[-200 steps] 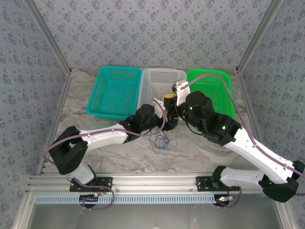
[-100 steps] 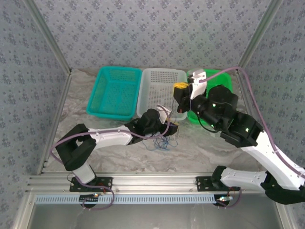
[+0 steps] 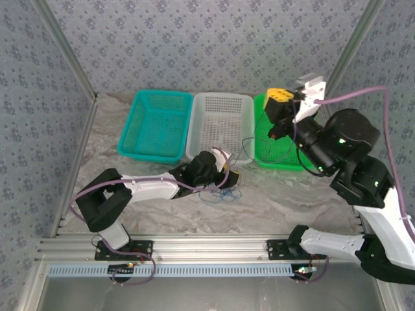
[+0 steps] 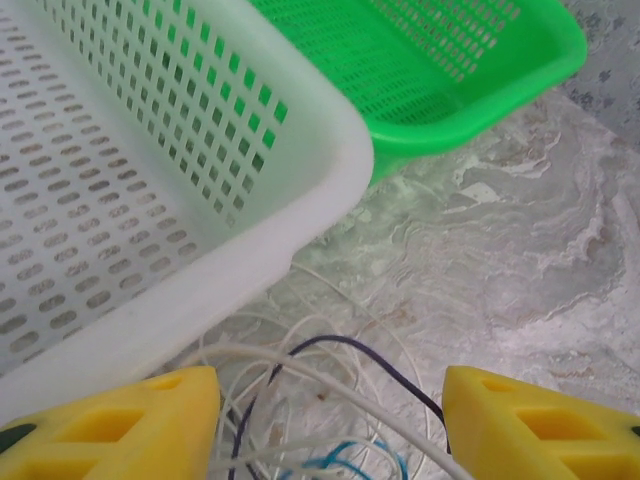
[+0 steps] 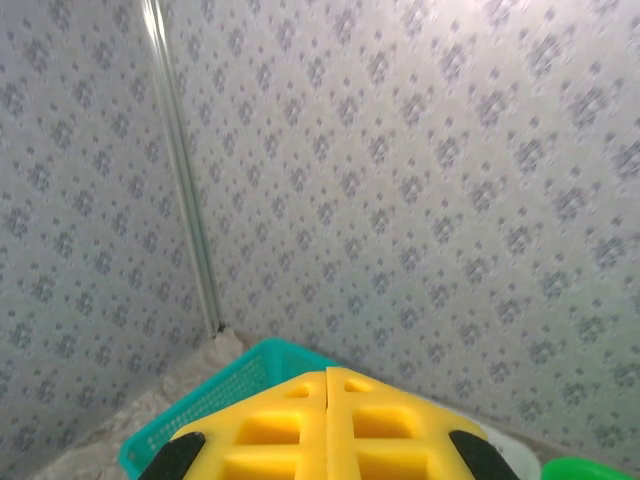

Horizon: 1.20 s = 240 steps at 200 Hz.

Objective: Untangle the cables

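1. Since one second ago: right gripper (image 3: 280, 103) up and away from the cables (image 3: 220, 193), now high over the green basket (image 3: 279, 166); left gripper (image 3: 228, 176) almost in the same place, fingers less wide than then.
2. Right gripper: fingers pressed flat together in its wrist view, apparently pinching one thin dark strand, stretched down-left toward the heap.
3. Left gripper: fingers apart, clamping nothing, low over the table just before the white basket (image 4: 300, 200).
4. The cables: on the table directly between and below the left fingers, so much nearer to the left arm; lifted strand with long axis toward the green basket.
5. Look: very thin loose loops, whitish, dark and blue, crossing one over another, not yet separated.
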{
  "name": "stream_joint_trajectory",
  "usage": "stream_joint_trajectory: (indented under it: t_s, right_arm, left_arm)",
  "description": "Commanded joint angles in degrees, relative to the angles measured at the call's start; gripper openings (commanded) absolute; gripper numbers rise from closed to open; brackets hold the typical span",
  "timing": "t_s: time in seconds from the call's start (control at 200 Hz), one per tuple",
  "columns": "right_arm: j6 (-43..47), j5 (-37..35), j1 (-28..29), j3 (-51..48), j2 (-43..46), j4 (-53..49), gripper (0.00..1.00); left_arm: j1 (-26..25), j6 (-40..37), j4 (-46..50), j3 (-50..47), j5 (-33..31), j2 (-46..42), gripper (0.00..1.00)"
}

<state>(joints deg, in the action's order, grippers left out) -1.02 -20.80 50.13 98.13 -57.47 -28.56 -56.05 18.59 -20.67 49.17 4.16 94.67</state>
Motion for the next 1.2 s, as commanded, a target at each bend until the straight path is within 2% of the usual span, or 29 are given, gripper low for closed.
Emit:
stream_joint_trajectory:
  t_s: [0.0,0.18,0.315,0.485,0.635,0.845,1.084,1.194]
  right_arm:
    - [1.77,-0.55,-1.01,2.01,1.33,2.22,0.00]
    - [2.16,-1.79,-1.74,1.96,2.18,2.65,0.00]
    - [2.32,-1.19,-2.29,-1.34,7.41,11.57,0.00]
    - [3.73,-1.54,-2.49,3.26,7.52,7.99,0.00]
    - [3.87,-1.79,-2.62,-0.47,12.28,15.69,0.00]
    - [3.42,-2.14,-2.69,-2.24,15.13,19.87,0.00]
    - [2.56,-0.07,-2.67,-0.95,10.18,17.83,0.00]
    - [2.42,0.66,-2.84,1.72,6.50,16.11,0.00]
  left_arm:
    - [-0.46,0.27,-0.69,-0.57,-1.02,0.99,0.61]
    - [-0.46,-0.63,0.04,-0.30,-1.04,0.34,0.61]
    - [-0.46,-0.60,0.00,-1.70,-2.01,0.68,0.61]
    - [-0.46,-0.31,-0.44,-2.02,-2.23,1.73,0.61]
    - [-0.45,-0.29,-0.34,-1.82,-2.23,2.45,0.61]
    - [-0.46,-0.57,0.23,-1.45,-2.22,2.41,0.61]
    - [-0.46,-0.24,0.06,-1.02,-1.41,-0.80,0.62]
    - [-0.45,0.23,-0.14,-1.72,-1.76,-4.22,0.68]
